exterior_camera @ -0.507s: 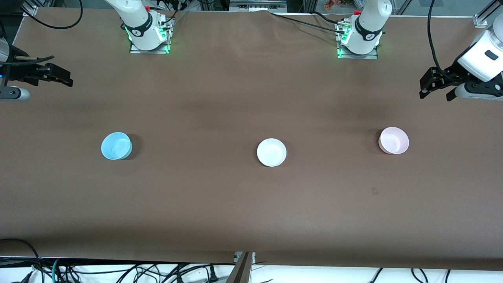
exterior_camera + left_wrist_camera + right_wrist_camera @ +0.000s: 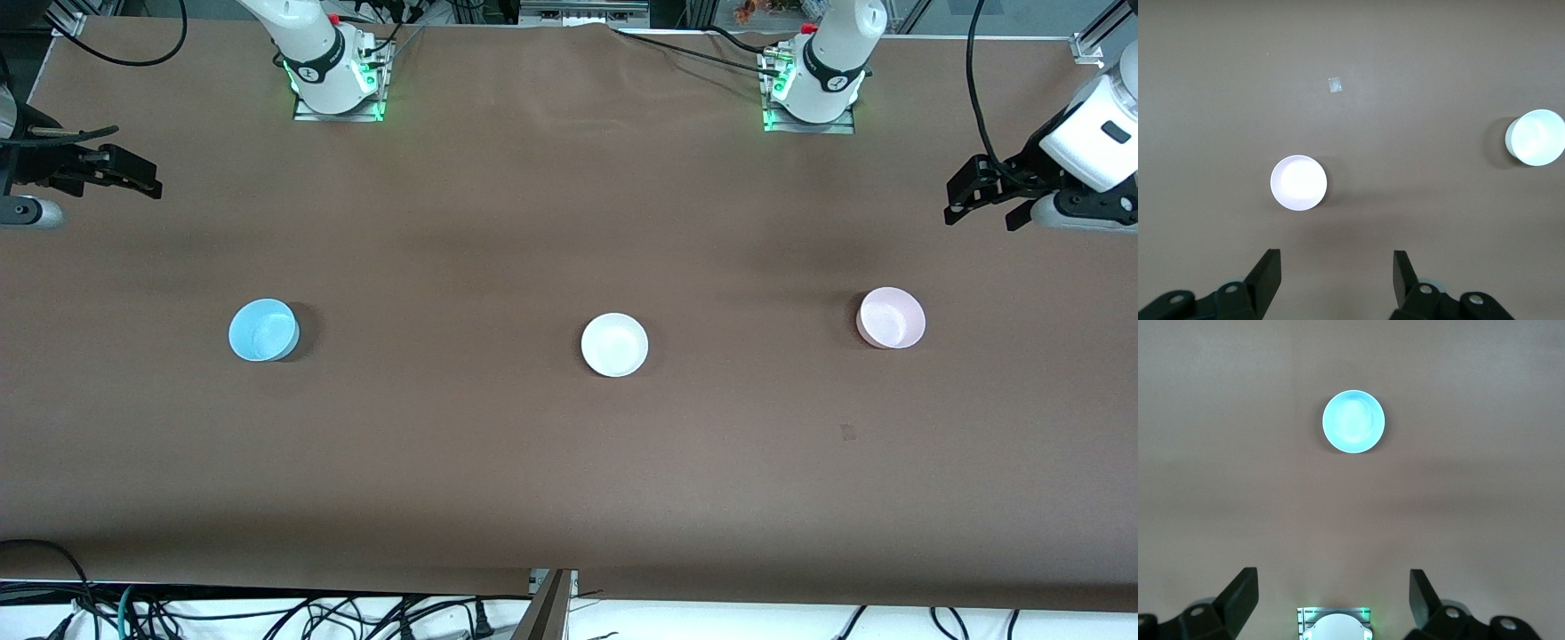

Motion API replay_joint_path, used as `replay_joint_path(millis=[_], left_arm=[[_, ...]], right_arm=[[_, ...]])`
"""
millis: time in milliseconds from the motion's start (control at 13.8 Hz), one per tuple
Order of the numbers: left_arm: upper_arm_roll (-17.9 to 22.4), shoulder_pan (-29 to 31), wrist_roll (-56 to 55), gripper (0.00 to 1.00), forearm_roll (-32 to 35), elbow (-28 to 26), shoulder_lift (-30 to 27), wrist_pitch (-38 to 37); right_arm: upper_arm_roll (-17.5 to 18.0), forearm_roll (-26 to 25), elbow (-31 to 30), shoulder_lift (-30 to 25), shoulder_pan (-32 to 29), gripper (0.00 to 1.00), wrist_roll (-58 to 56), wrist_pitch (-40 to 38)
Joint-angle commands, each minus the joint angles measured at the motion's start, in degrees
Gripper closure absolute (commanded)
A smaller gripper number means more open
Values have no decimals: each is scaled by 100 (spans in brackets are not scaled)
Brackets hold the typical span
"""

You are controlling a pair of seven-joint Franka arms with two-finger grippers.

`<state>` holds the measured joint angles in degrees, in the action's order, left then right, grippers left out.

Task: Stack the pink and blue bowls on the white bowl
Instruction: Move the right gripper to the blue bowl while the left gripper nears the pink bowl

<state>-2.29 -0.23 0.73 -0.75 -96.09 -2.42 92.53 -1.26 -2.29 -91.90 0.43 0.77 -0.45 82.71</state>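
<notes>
The light blue bowl point(image 2: 263, 330) stands upright toward the right arm's end of the table. The white bowl point(image 2: 614, 345) stands at the middle. The pale pink bowl point(image 2: 891, 317) stands toward the left arm's end. All three stand apart and empty. My left gripper point(image 2: 978, 218) is open and empty, up over bare table at the left arm's end. Its wrist view shows the pink bowl point(image 2: 1299, 183) and the white bowl point(image 2: 1537, 137) past its open gripper point(image 2: 1337, 263). My right gripper point(image 2: 147, 178) is open and empty over the right arm's end. Its wrist view point(image 2: 1333, 583) shows the blue bowl point(image 2: 1353, 421).
The brown table cover point(image 2: 569, 462) is bare around the bowls. A small pale mark point(image 2: 847, 433) lies nearer the front camera than the pink bowl. The arm bases point(image 2: 336, 84) point(image 2: 811, 93) stand at the top edge. Cables hang off the table's near edge.
Both grippers have stayed up over their ends of the table. The bowls have not moved.
</notes>
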Motion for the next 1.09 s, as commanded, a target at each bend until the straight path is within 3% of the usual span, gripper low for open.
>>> replay_joint_path(millis=[0, 725, 1014], left_arm=[[114, 110, 68, 30, 40, -268, 119, 184], [1125, 49, 1123, 37, 40, -2939, 31, 3074], [1231, 58, 1140, 38, 57, -3460, 57, 3806]], right_arm=[[56, 18, 154, 71, -68, 0, -26, -44], [82, -8, 198, 387, -33, 0, 36, 176], [29, -17, 198, 800, -269, 0, -26, 220]])
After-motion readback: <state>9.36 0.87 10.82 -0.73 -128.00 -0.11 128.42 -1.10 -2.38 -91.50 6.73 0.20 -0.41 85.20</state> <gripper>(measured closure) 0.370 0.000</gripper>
